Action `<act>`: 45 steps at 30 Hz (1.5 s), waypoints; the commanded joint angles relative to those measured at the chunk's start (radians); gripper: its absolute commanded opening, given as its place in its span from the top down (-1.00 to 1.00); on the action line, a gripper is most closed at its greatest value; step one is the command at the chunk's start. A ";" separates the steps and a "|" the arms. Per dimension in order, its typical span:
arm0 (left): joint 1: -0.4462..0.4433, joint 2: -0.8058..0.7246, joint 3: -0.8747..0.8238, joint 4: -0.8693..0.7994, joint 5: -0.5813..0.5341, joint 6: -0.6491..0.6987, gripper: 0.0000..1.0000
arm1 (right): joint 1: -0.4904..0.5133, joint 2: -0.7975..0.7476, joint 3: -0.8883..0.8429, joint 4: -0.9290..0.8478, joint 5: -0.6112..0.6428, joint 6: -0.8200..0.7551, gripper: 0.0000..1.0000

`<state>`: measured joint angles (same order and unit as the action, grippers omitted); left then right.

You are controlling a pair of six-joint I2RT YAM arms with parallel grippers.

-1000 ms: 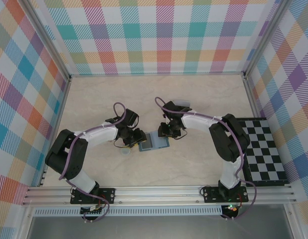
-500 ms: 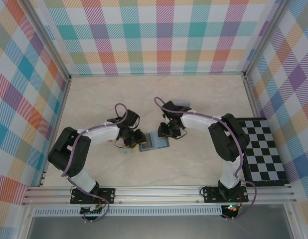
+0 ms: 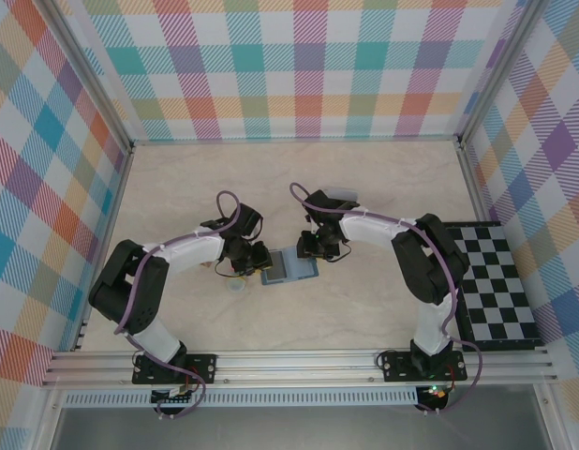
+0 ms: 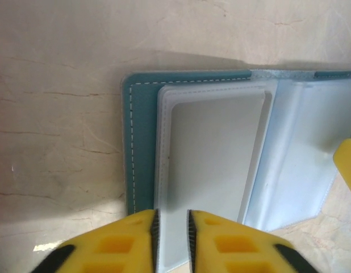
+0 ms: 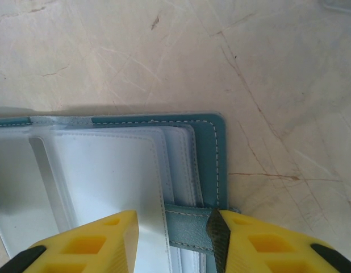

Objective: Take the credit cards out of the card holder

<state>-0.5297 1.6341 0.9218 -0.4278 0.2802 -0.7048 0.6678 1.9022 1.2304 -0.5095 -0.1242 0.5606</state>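
- Dark teal-blue folding card holder point(image 3: 289, 266), lying open and flat on the pale marbled table point(image 3: 383, 187), between the two arms; its light blue pocket side faces up.
- Left gripper point(image 4: 171, 215): yellow jaws almost together, only a narrow slit between them, at the near edge of the pale translucent plastic sleeve point(image 4: 163, 159). Whether they pinch anything cannot be told.
- Risk: the jaws catch the sleeve wall rather than a card, so a pull drags or lifts the whole holder.
- Grey rectangular panel point(image 4: 215, 153) inside the sleeve: possibly one of the credit cards, but not certain. Risk: a thin card seated deep in a snug pocket slips out of a shallow pinch.
- Right gripper point(image 5: 174, 220): jaws apart, astride the teal closing strap point(image 5: 187, 226) at the holder's opposite edge. Firm contact cannot be judged.
- Risk: if this side is not pinned, the holder slides toward the left arm or folds shut.
- Risk: excess downward pressure creases the sleeve and jams the card.
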 commanded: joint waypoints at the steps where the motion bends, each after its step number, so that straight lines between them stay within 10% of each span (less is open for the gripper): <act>1: -0.006 -0.023 0.022 -0.013 0.021 0.016 0.63 | 0.006 0.038 0.010 -0.023 0.012 -0.020 0.19; 45: -0.019 0.101 0.063 -0.031 0.012 0.024 0.39 | 0.007 0.043 0.014 -0.034 0.015 -0.025 0.20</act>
<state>-0.5354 1.7096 0.9676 -0.4431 0.2947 -0.6907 0.6678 1.9083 1.2392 -0.5201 -0.1234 0.5602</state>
